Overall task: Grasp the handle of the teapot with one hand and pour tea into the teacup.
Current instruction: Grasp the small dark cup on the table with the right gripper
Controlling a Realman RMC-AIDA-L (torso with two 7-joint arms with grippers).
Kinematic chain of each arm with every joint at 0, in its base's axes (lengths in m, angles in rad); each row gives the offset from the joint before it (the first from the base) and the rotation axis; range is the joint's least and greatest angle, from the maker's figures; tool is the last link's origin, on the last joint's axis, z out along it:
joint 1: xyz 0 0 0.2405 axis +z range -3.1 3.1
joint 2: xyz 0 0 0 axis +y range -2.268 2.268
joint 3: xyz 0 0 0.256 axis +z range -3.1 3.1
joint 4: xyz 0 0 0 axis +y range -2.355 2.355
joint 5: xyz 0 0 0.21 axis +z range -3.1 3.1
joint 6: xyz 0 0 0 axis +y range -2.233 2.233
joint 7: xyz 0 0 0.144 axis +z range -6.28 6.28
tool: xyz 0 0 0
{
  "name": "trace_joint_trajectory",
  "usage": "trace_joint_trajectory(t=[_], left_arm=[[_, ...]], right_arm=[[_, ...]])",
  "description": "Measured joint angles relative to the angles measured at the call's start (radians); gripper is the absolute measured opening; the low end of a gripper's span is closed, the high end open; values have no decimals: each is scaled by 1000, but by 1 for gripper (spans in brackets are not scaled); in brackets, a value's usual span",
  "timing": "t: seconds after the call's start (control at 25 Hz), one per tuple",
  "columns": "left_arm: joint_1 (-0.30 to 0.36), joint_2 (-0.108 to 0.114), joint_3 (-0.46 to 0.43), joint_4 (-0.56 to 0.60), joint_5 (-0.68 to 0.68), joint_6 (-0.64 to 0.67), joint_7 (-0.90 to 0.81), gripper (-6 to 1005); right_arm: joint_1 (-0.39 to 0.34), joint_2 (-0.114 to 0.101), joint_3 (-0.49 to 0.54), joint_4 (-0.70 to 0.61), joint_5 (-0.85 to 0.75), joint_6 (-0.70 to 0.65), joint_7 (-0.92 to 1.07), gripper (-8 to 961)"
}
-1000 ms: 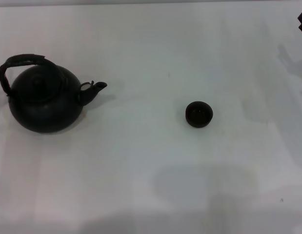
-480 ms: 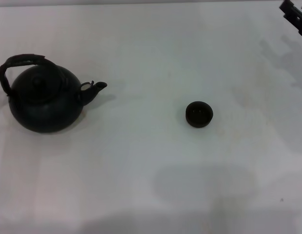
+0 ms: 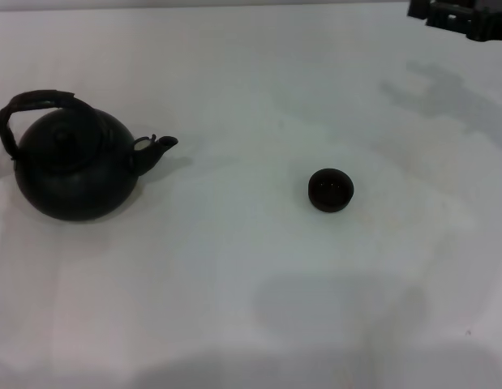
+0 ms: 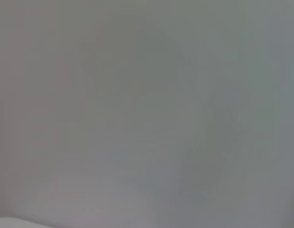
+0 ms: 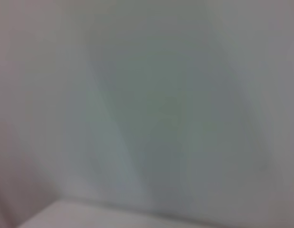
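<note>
A big round black teapot (image 3: 72, 174) is seen standing upright on the white table (image 3: 251, 267), far over on the robot's left side. Its skin looks dull, not shiny. A small round knob sits on top of its lid. A short, stubby spout (image 3: 157, 147) sticks out from the pot and is pointed toward the middle of the table. Over the lid a dark handle (image 3: 32, 105) is arched like a hoop. The handle looks rough and wrapped, and nothing is touching it.

A small dark teacup (image 3: 331, 190) is set upright on the table, to the right of the middle. It is round, has no handle, and is much smaller than the teapot. The teacup and the teapot are well apart, with bare white table between them. What is inside the teacup cannot be made out.

A dark part of the right hand (image 3: 461, 16) is seen at the far right corner of the head view, well away from the teacup and even farther from the teapot. Only a bit of it is shown, so whether its fingers are apart or together cannot be told. A soft grey shadow is cast on the table below it.

The left hand is not seen in any view. Only plain, blurry grey is shown in both wrist views.
</note>
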Motion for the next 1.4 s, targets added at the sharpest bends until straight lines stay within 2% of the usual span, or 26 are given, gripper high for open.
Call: trace_joint_trajectory(t=[0.16, 0.28, 0.44, 0.48, 0.68, 0.92, 1.04, 1.32, 1.4], left_arm=[[0, 0, -1, 1, -2, -5, 0, 691], [4, 0, -2, 2, -3, -6, 0, 691], [12, 0, -1, 2, -3, -10, 0, 690], [13, 0, -1, 2, -3, -10, 0, 690], [19, 1, 0, 2, 1, -9, 0, 689], [23, 0, 0, 4, 1, -4, 0, 688], [23, -1, -1, 10, 1, -4, 0, 688], [26, -1, -2, 12, -1, -6, 0, 687], [26, -1, -4, 12, -4, -6, 0, 686]], right_arm=[[1, 7, 0, -180, -189, 60, 183, 832], [1, 32, 1, -345, -354, 128, 321, 831], [5, 78, -18, -540, -496, 225, 479, 830], [5, 78, -18, -540, -496, 225, 479, 830], [34, 84, -188, -653, -622, 280, 635, 828], [87, 88, -409, -765, -780, 268, 788, 827], [105, 89, -459, -787, -799, 268, 816, 827], [185, 96, -706, -850, -1052, 250, 998, 828], [198, 98, -759, -855, -1068, 241, 1018, 828]])
